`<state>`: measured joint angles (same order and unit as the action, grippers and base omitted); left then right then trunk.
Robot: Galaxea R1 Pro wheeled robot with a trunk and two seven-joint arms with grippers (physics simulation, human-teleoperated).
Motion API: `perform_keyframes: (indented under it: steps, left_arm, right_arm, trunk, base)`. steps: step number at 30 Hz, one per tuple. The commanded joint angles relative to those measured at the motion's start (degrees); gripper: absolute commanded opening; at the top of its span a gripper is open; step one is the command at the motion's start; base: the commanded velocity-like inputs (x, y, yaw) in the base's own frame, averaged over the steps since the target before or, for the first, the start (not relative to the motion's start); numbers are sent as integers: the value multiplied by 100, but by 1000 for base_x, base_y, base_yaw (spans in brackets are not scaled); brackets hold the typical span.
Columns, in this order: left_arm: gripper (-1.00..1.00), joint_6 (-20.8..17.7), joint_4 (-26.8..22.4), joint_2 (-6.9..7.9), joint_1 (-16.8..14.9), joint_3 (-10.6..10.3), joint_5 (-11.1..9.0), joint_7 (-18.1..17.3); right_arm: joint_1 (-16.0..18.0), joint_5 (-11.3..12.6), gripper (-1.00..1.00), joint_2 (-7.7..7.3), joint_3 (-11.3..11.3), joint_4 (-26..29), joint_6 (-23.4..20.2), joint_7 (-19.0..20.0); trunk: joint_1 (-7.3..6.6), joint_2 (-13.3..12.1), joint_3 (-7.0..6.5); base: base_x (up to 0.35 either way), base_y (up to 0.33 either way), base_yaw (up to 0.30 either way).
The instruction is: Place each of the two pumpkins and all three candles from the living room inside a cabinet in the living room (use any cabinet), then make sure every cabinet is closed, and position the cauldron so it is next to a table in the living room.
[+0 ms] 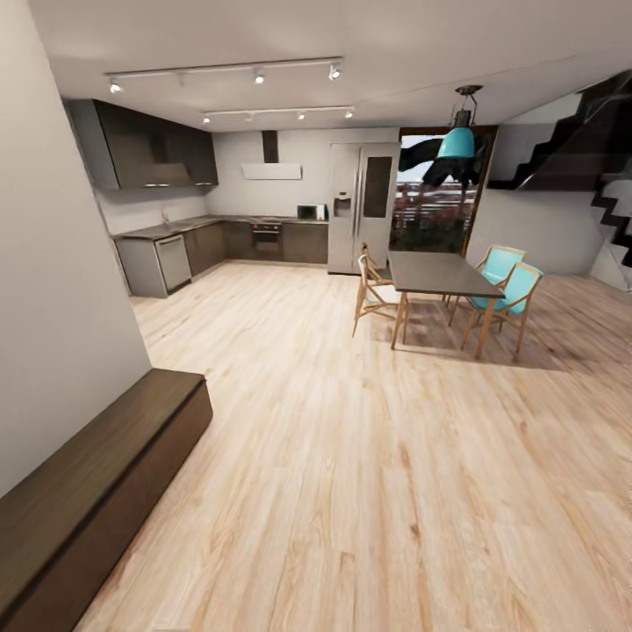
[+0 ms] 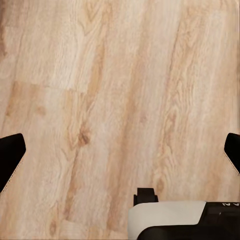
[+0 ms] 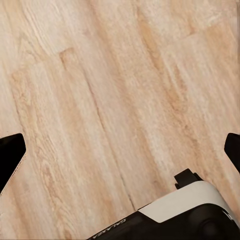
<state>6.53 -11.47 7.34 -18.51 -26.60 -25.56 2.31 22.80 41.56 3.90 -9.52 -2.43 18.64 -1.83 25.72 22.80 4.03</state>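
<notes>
Brown cabinet (image 1: 96, 474) left, tools apart.

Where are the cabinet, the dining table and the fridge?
cabinet (image 1: 96, 474), head view, on its flat top.
dining table (image 1: 439, 274), head view, on its dark top.
fridge (image 1: 362, 206), head view, on its door.

fingertips (image 2: 11, 157): black | base (image 3: 185, 210): white shell, black trim, lettering
</notes>
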Motion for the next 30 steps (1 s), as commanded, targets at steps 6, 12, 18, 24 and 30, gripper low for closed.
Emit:
perform_keyframes:
  steps: [6,12,18,24,30]
  left_arm:
    - [100,15,-4,4,-3,-55,-37,24]
    - [100,15,-4,1,-3,-55,-37,24]
    - [100,15,-2,-4,-3,-55,143,24]
    - [100,15,85,-19,-3,-55,231,24]
    - [100,19,92,-18,-3,-55,239,24]
  right_arm:
    - [12,19,100,5,-48,-20,26,-19]
    - [11,19,100,5,-50,-20,34,-19]
    - [9,20,100,5,-49,-20,35,-12]
    - [9,19,100,5,-48,-20,35,-16]
    - [10,19,100,5,-48,-20,35,-17]
  trunk:
    - [7,12,13]
    - [7,12,13]
    - [7,12,29]
    - [7,12,71]
    - [7,12,116]
  base:
    - [313,-22,-86]
    - [314,-82,-4]
    - [314,-117,-39]
    - [314,-131,-130]
    - [314,-132,-144]
